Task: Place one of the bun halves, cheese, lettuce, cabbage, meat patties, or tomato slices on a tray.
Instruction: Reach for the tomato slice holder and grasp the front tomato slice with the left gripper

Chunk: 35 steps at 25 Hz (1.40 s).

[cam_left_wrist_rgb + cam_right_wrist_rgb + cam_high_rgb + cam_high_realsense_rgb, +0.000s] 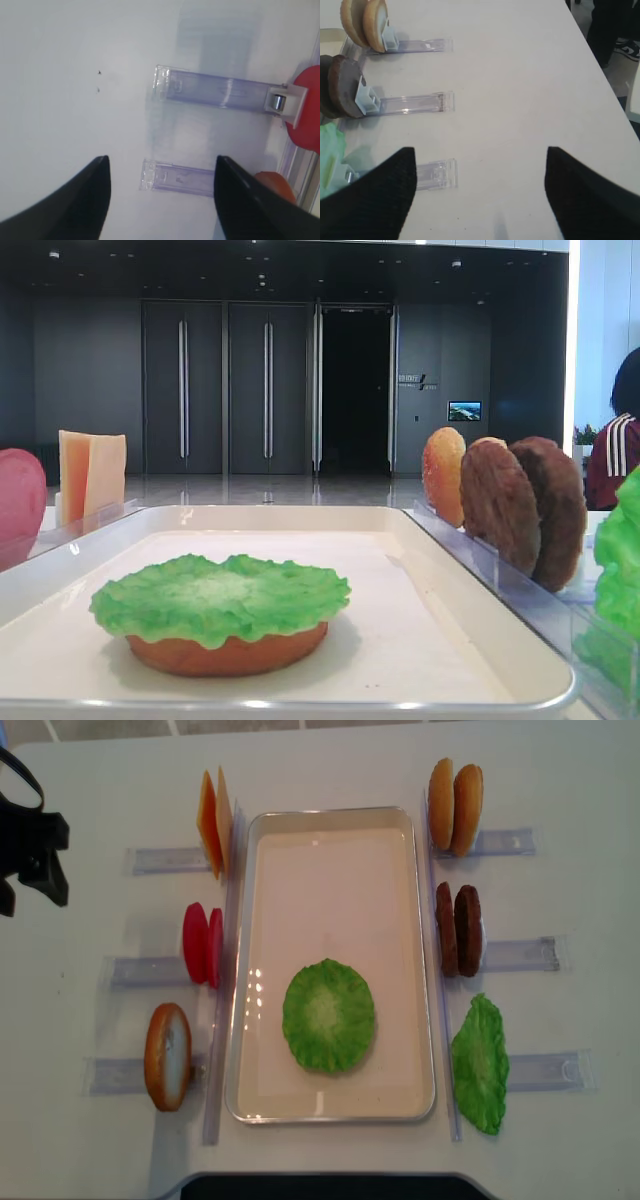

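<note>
Lettuce [329, 1015] tops bun on tray [410, 960]; both hands [159, 200] [480, 192] open, empty. Next: fetch tomato [203, 944], left.

Bare white floor is showing over the far half of the tray [330, 840], giving room from above. A lettuce-topped bun [328, 1015] is filling its near half. Clear holders [515, 955] with upright patties [457, 929], tomato slices [202, 944] and cheese [213, 823] are crowding both long sides.
</note>
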Motion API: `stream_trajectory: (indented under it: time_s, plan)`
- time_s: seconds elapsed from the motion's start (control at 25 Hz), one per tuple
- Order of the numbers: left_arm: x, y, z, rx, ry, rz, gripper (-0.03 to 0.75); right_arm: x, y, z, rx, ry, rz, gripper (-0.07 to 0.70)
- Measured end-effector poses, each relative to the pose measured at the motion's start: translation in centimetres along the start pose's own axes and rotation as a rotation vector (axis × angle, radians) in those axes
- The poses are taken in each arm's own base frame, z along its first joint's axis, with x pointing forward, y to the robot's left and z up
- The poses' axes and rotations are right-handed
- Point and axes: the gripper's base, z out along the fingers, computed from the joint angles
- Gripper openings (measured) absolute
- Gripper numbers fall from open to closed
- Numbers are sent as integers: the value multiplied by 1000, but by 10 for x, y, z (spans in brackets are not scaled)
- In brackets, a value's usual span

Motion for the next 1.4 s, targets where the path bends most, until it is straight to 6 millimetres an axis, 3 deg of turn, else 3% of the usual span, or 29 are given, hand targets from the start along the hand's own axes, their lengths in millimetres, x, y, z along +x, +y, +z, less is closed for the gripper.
stream_trajectory:
  time_s: [0.32,0.52,1.0,1.24,1.4]
  plan:
    - [0,-3,2,28,14,-32,486,0,0,0,0,0,0,535]
    - [-4,-21,8,5,30,-63,486,0,0,0,0,0,0,535]
    - [-19,-128,8,47,1,33,486,0,0,0,0,0,0,535]
    - [-15,-187,15,69,8,110,486,0,0,0,0,0,0,535]
    - [-10,-206,20,77,23,132,486,0,0,0,0,0,0,535]
